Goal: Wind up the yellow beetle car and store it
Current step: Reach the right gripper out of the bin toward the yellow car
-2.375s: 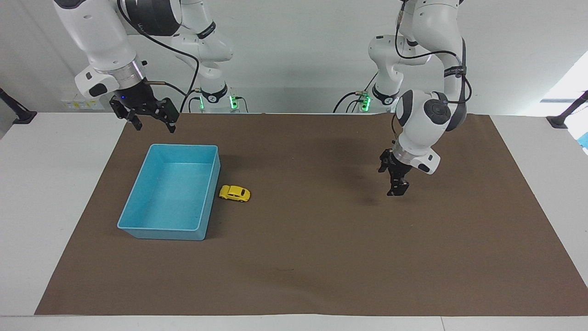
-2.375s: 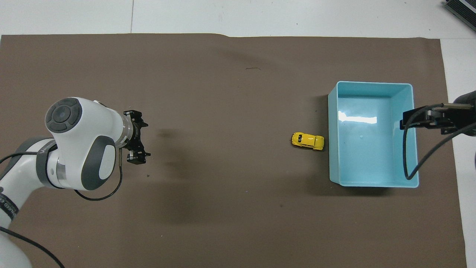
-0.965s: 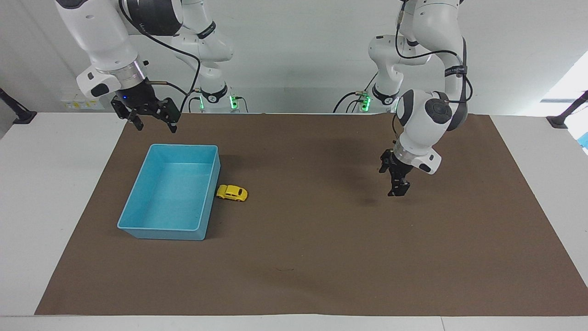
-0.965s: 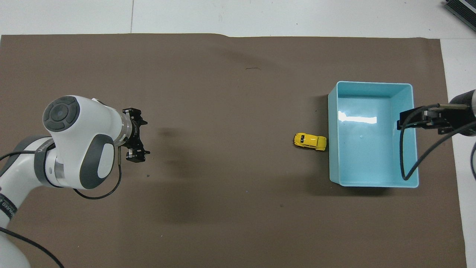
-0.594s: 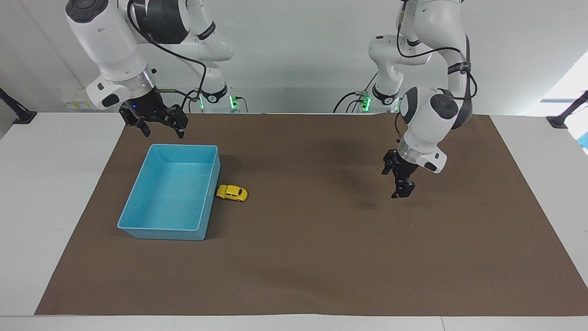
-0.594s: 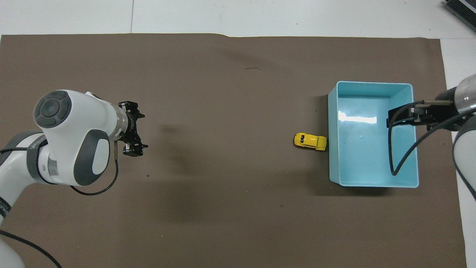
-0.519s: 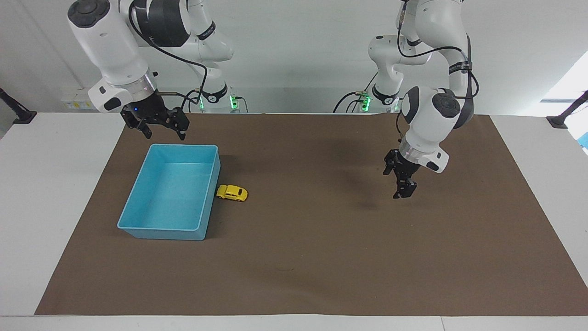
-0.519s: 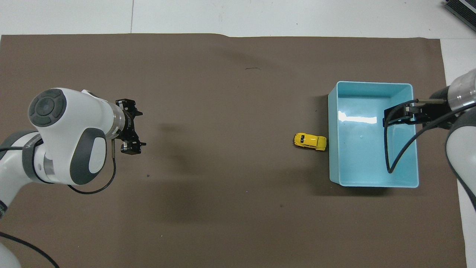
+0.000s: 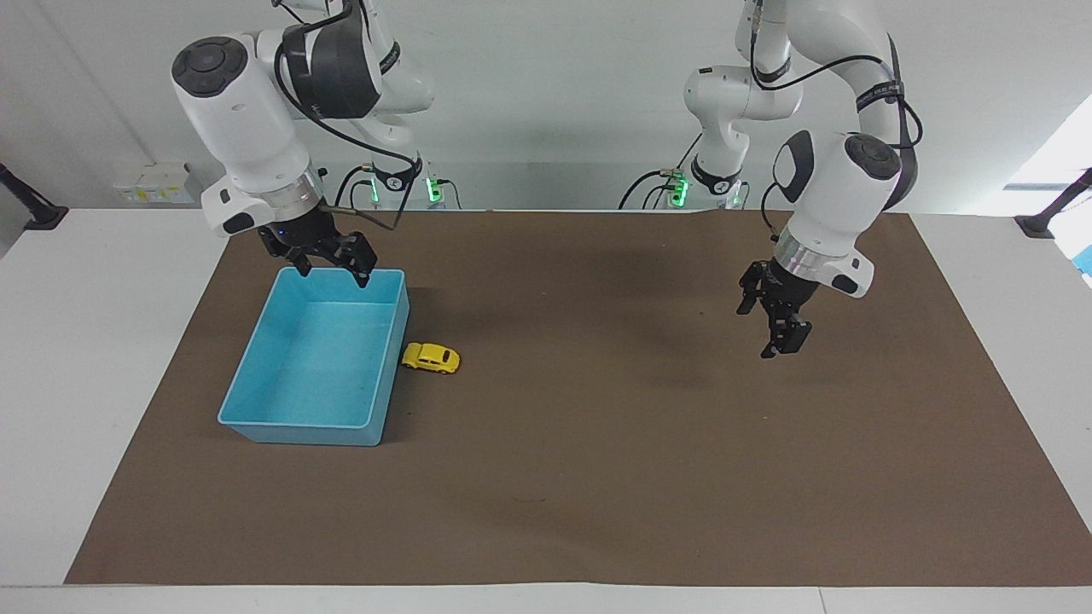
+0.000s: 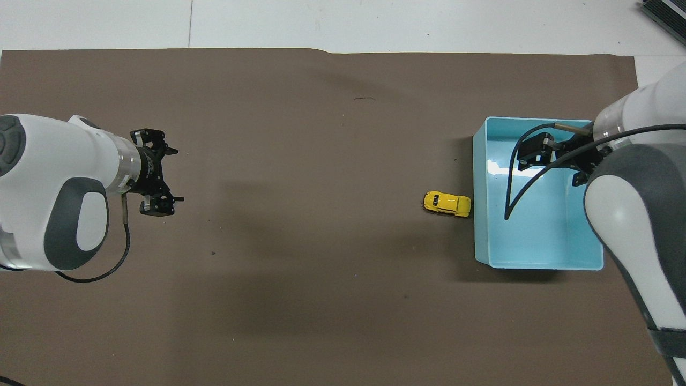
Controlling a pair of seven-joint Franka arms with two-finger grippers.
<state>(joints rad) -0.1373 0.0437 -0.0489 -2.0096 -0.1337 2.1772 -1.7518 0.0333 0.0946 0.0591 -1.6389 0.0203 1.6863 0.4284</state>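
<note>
The yellow beetle car (image 9: 431,358) (image 10: 447,203) stands on the brown mat, one end right against the side wall of the light blue bin (image 9: 294,424) (image 10: 536,264). Nothing lies in the bin. My right gripper (image 9: 333,275) (image 10: 552,163) hangs open and holds nothing, high over the bin's end nearest the robots. My left gripper (image 9: 772,331) (image 10: 177,176) is open too, up in the air over bare mat toward the left arm's end of the table, a long way from the car.
The brown mat (image 9: 597,477) covers most of the white table (image 9: 111,341). Black clamp posts (image 9: 34,213) (image 9: 1045,220) stand at both ends of the table. A dark device (image 10: 664,16) sits on the table past the mat's corner.
The right gripper has come down from beside the bin to over its near end. The left gripper drifted toward its own end of the table. The car rolled slightly up to the bin wall.
</note>
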